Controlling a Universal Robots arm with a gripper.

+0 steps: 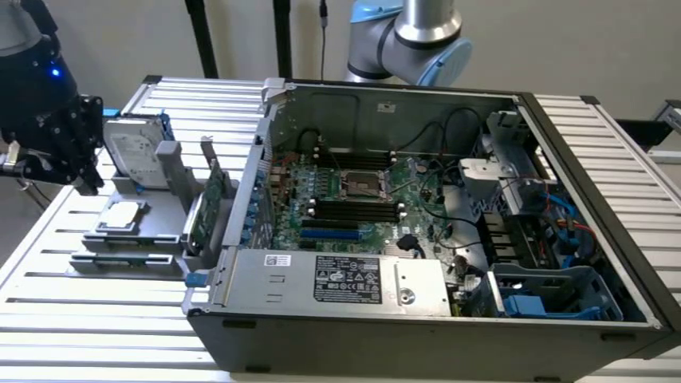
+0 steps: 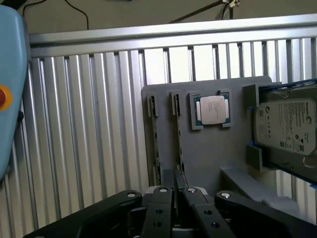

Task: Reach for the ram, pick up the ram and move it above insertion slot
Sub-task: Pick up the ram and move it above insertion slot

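Note:
Two rams stand on edge in a grey holder point(image 2: 218, 148), seen as thin green strips. The nearer ram point(image 2: 179, 134) runs straight toward my gripper point(image 2: 176, 174), and the other ram point(image 2: 155, 144) lies parallel beside it. The black fingers point(image 2: 161, 203) rest together with nothing visible between them, and the holder lies below them at a distance. In the exterior view my gripper point(image 1: 83, 182) hangs at the far left, above and to the left of the holder point(image 1: 159, 239). The black memory slots point(image 1: 346, 209) lie on the motherboard inside the open computer case.
On the holder sit a processor chip point(image 2: 213, 110) and a silver hard drive point(image 2: 290, 126); a green expansion card point(image 1: 216, 195) stands between holder and case. The case wall point(image 1: 426, 319) rises to the exterior view's right. A blue device with a red button point(image 2: 10, 89) lies on the slatted table.

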